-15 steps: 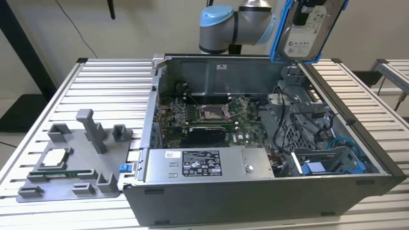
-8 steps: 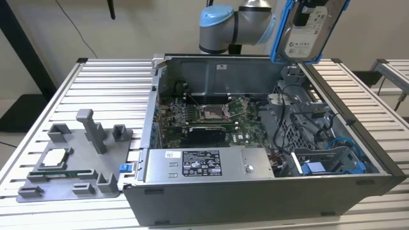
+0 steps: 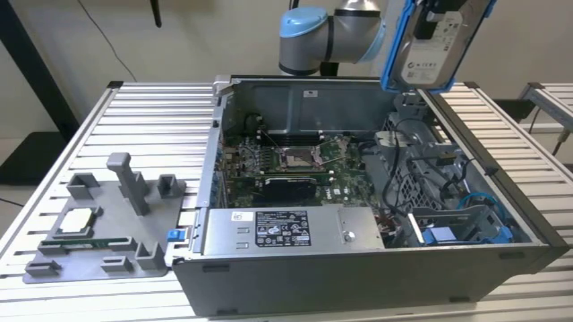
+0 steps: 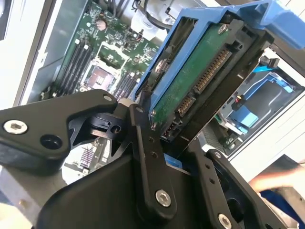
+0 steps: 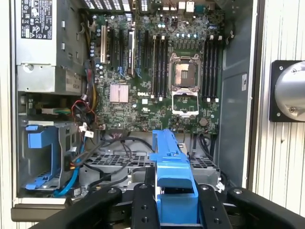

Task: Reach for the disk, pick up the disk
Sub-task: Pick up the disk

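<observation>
The disk (image 3: 436, 50), a silver hard drive with a white label in a bright blue bracket, hangs upright in the air above the far right corner of the open computer case (image 3: 358, 282). My gripper (image 3: 436, 15) holds it from above, shut on it. In the second wrist view the disk's green circuit board (image 4: 198, 74) and connector face the camera, with black fingers (image 4: 148, 157) pressed against the bracket's sides. In the first wrist view the blue bracket (image 5: 172, 174) stands edge-on between the fingers (image 5: 143, 212), over the case's drive cage.
Inside the case lie the motherboard (image 3: 286, 157), a silver power supply (image 3: 291, 230) and a fixed blue bay (image 3: 457, 231). On the exterior view's left, a grey fixture (image 3: 107, 228) carries a small square CPU chip (image 3: 74, 220). A slatted metal table (image 3: 152, 114) bears everything.
</observation>
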`<state>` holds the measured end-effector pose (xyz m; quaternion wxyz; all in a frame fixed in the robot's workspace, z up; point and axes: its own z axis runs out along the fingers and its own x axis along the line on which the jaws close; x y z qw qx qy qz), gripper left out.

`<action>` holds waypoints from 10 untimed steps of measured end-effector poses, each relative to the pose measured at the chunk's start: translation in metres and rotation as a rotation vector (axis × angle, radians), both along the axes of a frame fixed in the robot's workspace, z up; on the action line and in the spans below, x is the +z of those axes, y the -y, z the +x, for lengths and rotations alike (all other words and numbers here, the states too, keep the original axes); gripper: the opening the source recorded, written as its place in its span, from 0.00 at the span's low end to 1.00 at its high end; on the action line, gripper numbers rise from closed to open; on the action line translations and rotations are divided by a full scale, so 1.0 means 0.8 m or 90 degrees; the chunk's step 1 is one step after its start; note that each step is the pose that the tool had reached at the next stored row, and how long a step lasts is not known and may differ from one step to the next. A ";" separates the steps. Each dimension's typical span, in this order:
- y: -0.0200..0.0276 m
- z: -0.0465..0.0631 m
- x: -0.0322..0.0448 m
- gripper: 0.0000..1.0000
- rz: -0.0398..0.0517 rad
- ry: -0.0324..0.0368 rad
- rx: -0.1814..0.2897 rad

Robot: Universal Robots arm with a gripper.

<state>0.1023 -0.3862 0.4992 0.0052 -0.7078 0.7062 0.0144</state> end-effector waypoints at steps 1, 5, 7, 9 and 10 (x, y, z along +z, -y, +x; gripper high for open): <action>0.0028 0.000 -0.0001 0.00 0.0000 0.0000 0.000; 0.0171 0.000 -0.0004 0.00 0.0000 0.0000 0.000; 0.0257 0.000 -0.0008 0.00 0.0000 0.0000 0.000; 0.0351 0.000 -0.0015 0.00 0.0001 0.0000 0.000; 0.0412 0.000 -0.0019 0.00 0.0000 0.0000 0.000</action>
